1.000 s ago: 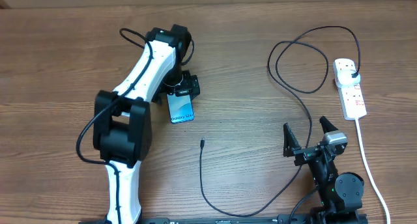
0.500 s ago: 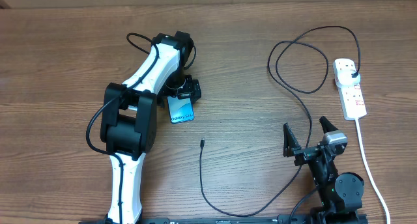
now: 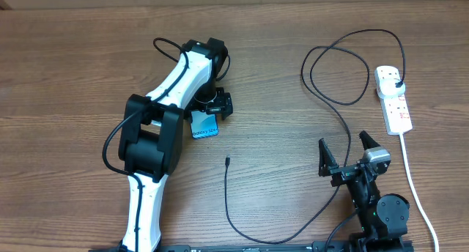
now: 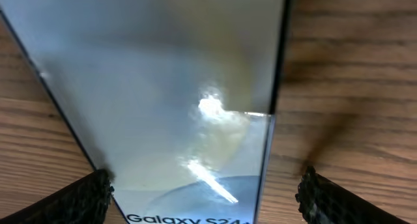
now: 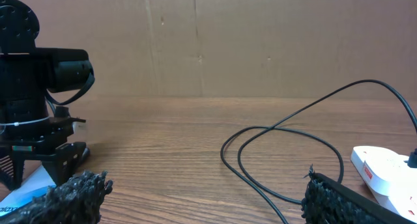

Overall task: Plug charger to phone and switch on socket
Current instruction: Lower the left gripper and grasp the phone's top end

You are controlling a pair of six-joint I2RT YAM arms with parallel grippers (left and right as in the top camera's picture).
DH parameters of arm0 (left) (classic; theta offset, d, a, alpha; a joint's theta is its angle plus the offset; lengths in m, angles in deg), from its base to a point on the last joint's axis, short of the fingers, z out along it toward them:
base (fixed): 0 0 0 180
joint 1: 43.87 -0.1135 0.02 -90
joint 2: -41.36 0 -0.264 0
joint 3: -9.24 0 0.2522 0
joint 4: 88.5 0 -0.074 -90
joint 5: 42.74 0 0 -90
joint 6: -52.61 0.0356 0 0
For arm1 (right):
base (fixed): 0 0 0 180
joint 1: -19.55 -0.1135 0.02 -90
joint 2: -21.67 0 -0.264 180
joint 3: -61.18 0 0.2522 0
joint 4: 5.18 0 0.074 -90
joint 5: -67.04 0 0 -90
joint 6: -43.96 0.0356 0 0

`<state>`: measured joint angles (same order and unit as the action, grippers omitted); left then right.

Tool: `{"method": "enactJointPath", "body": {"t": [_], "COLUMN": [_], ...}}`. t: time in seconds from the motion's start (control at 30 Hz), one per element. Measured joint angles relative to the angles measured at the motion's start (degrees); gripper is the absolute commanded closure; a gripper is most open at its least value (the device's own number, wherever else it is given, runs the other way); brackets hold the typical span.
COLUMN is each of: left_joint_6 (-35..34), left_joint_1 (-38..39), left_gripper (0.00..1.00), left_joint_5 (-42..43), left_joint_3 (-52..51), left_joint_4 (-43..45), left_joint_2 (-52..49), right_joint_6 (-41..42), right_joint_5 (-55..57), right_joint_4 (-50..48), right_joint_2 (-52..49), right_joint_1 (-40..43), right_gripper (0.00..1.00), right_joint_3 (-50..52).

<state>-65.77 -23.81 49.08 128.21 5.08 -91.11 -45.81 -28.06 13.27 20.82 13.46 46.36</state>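
The phone [image 3: 206,129], light blue with "Galaxy" text, lies flat on the table left of centre. My left gripper [image 3: 207,117] is down over its far end, jaws open astride it. In the left wrist view the phone [image 4: 176,87] fills the frame. The left finger [image 4: 78,201] touches its edge and the right finger [image 4: 339,201] stands apart. The charger's connector tip [image 3: 228,161] lies loose just below the phone. Its black cable [image 3: 326,201] loops right to the plug [image 3: 396,82] in the white socket strip [image 3: 396,109]. My right gripper [image 3: 342,139] is open and empty.
The socket's white cord [image 3: 414,186] runs down the right side past the right arm's base [image 3: 377,208]. Cable loops [image 5: 280,146] lie on the wood ahead of the right gripper [image 5: 208,204], with the strip's end [image 5: 384,168] to the right. A cardboard wall [image 5: 228,42] stands behind.
The left arm has swung to the right. The gripper over the phone has shifted slightly right and toward the front. The right arm, cable and socket have not moved.
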Motion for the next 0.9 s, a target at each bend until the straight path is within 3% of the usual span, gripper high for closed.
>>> {"method": "enactJointPath", "body": {"t": [0.23,0.9], "left_joint_6": [0.00,-0.02], "left_joint_1": [0.11,-1.31], "left_gripper": [0.00,0.00], "left_joint_5": [-0.37,-4.24], "left_joint_3": [0.00,0.00], "left_joint_4": [-1.20,2.32], "left_joint_2": [0.00,0.00], "right_joint_6": [0.00,0.00], "right_joint_5": [0.02,0.02], "right_joint_4": [0.00,0.00], "right_joint_2": [0.00,0.00], "right_joint_1": [-0.02,-0.02], "right_gripper": [0.00,0.00], "right_joint_3": [0.00,0.00]}}
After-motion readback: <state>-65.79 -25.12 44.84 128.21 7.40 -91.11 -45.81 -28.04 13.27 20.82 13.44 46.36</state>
